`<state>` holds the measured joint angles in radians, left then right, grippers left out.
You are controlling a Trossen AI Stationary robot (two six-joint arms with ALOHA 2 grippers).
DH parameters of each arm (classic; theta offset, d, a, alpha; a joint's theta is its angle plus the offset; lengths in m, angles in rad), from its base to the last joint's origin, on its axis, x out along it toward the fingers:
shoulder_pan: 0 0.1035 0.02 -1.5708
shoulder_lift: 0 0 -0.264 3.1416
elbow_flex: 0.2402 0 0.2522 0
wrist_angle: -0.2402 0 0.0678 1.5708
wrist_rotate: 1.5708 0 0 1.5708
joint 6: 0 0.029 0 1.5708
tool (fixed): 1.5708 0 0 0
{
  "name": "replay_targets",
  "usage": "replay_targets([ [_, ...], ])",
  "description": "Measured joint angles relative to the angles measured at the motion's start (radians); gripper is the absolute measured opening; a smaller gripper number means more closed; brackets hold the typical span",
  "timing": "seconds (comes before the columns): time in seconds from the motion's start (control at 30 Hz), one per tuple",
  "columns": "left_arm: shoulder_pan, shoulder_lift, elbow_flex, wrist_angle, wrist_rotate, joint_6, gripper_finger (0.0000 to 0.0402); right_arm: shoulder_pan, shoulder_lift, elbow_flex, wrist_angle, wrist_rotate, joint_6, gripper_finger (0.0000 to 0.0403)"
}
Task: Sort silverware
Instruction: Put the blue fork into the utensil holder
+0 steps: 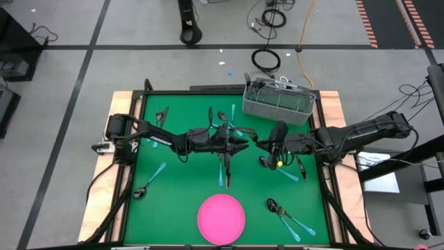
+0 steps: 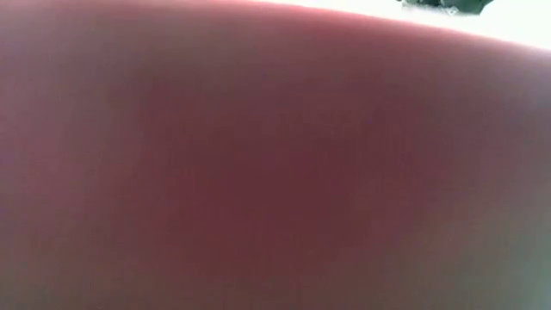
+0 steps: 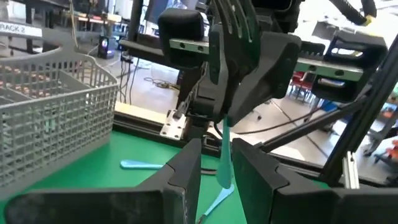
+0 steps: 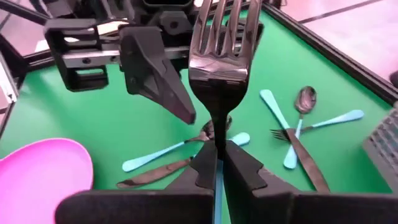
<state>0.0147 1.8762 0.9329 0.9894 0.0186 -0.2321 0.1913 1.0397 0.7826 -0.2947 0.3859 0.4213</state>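
Crowding mid-table, both grippers (image 1: 239, 144) (image 1: 266, 161) are at one fork, only the right clamping it.

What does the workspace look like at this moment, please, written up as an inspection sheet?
Surface: green mat on a wood-edged table.
Job's things: loose silverware scattered across the mat; one fork lifted off it, tines up.
Clutter: pink plate at the near edge, nothing on it; grey wire basket at the far edge.
Grippers: right gripper shut on the fork just below its head; left gripper close opposite, mid-table, at the fork's blue handle, not yet shut.
Cables: black coil and orange cable on the floor beyond the table.
Surroundings: tiled floor; low view blocked by a reddish blur.
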Motion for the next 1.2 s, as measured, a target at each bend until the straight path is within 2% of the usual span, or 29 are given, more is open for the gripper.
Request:
replay_targets([
  [0.3, -0.003, 0.000, 0.035, 0.026, 0.003, 0.056, 0.0093, -0.002, 0.052, 0.000, 0.084, 0.005, -0.042, 0.0000],
  [0.7, -0.008, 0.000, 0.050, 0.017, -0.003, 0.056, 0.0093, -0.033, 0.112, 0.000, 0.173, 0.005, -0.078, 0.0000],
  [1.0, -0.008, 0.000, 0.050, 0.012, -0.010, 0.056, 0.0091, -0.034, 0.122, 0.000, 0.178, 0.001, -0.085, 0.0000],
  [1.1, -0.008, 0.000, 0.050, 0.011, -0.011, 0.057, 0.0071, -0.034, 0.122, 0.000, 0.184, 0.000, -0.086, 0.0000],
  [1.2, -0.008, -0.001, 0.050, 0.000, -0.018, 0.061, 0.0029, -0.034, 0.122, 0.000, 0.189, 0.000, -0.088, 0.0001],
])
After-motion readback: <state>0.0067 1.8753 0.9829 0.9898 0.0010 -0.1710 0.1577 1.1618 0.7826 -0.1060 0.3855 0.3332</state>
